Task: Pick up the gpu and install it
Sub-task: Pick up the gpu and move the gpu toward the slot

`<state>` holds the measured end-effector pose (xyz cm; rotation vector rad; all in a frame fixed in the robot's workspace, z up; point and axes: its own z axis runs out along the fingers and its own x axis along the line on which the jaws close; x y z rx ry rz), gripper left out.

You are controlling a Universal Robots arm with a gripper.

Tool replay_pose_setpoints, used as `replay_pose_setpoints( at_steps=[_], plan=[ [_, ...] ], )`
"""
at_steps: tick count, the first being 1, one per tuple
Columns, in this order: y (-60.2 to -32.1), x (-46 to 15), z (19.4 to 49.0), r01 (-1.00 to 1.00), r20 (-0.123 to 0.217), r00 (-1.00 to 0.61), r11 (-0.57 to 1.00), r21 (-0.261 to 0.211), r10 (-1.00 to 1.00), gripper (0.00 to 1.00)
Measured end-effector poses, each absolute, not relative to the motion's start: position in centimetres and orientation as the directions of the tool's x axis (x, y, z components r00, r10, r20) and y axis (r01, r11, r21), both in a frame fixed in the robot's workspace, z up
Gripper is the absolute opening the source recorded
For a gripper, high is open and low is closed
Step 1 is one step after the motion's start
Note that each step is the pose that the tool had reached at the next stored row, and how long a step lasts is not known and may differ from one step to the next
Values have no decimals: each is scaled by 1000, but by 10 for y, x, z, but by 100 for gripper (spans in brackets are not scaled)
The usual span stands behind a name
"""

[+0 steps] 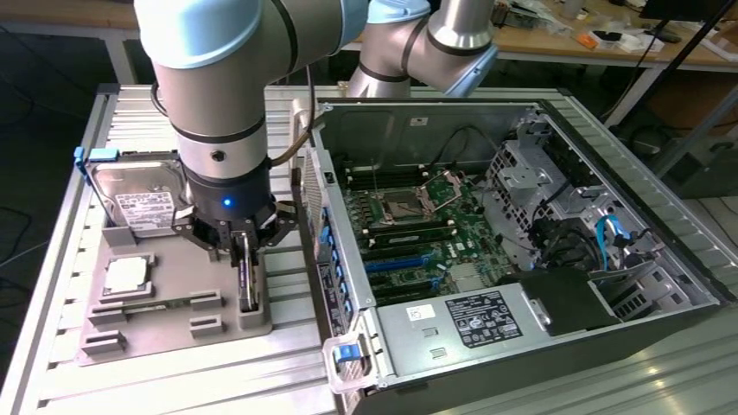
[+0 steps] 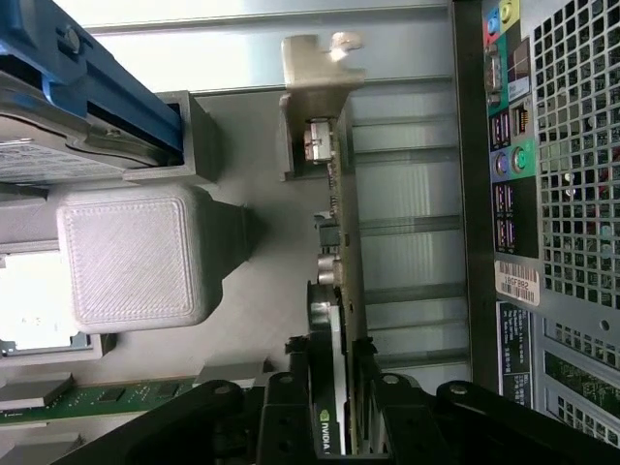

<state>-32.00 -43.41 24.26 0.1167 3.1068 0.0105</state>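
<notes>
Tool (image 2: 331,351) tight on both faces of upright gpu (image 2: 344,223), holder block (image 2: 131,257) one side, computer case (image 2: 562,145) close opposite

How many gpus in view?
1: the gpu stands on edge in the grey holder, under the gripper, beside the open case. The arm may hide others.
</notes>
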Motion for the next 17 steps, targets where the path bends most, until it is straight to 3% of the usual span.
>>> replay_pose_setpoints(
  at_steps=[17],
  plan=[
    [-434, -320, 262, 75, -32, -997, 997, 8, 75, 27]
  ],
)
